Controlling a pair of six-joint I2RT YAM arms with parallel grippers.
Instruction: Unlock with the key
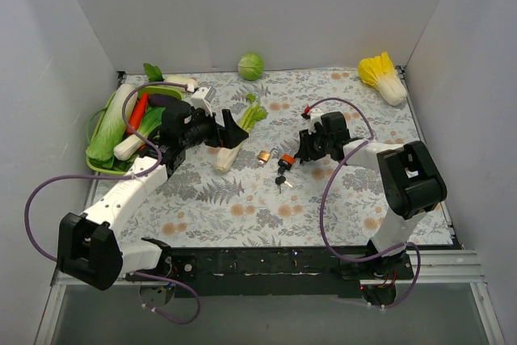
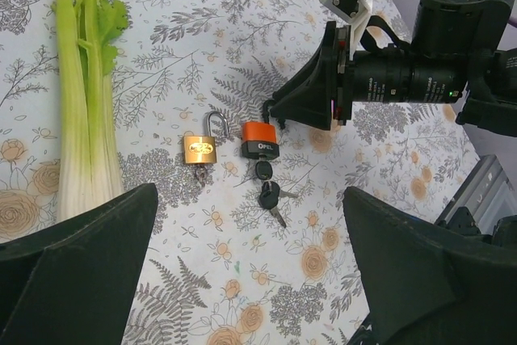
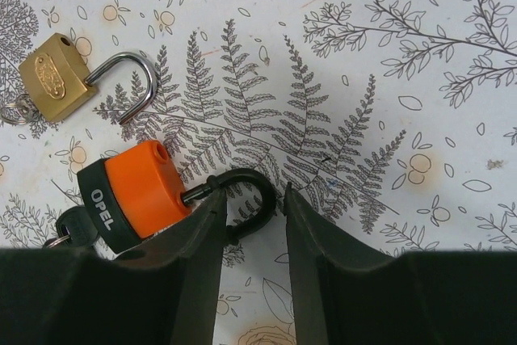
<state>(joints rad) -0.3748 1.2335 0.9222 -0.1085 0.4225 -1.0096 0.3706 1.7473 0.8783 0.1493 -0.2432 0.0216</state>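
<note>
The orange-and-black padlock [image 3: 137,191] lies on the floral cloth, its black shackle [image 3: 257,191] swung out of the body at one end. One black-headed key [image 2: 263,170] sits in its keyhole, and more keys [image 2: 271,197] hang from it on the cloth. My right gripper [image 3: 252,191] is low over the cloth, jaws slightly apart with the shackle's curve between them. It also shows in the top view [image 1: 297,155]. My left gripper [image 2: 249,224] is wide open and empty, hovering above the locks, left of them in the top view [image 1: 234,136].
A small brass padlock [image 2: 199,149] with its shackle open lies just left of the orange one. A celery stalk [image 2: 85,94] lies further left. A green tray [image 1: 95,159] of vegetables is far left, a cabbage [image 1: 251,65] at the back, and a yellow cabbage [image 1: 384,77] back right.
</note>
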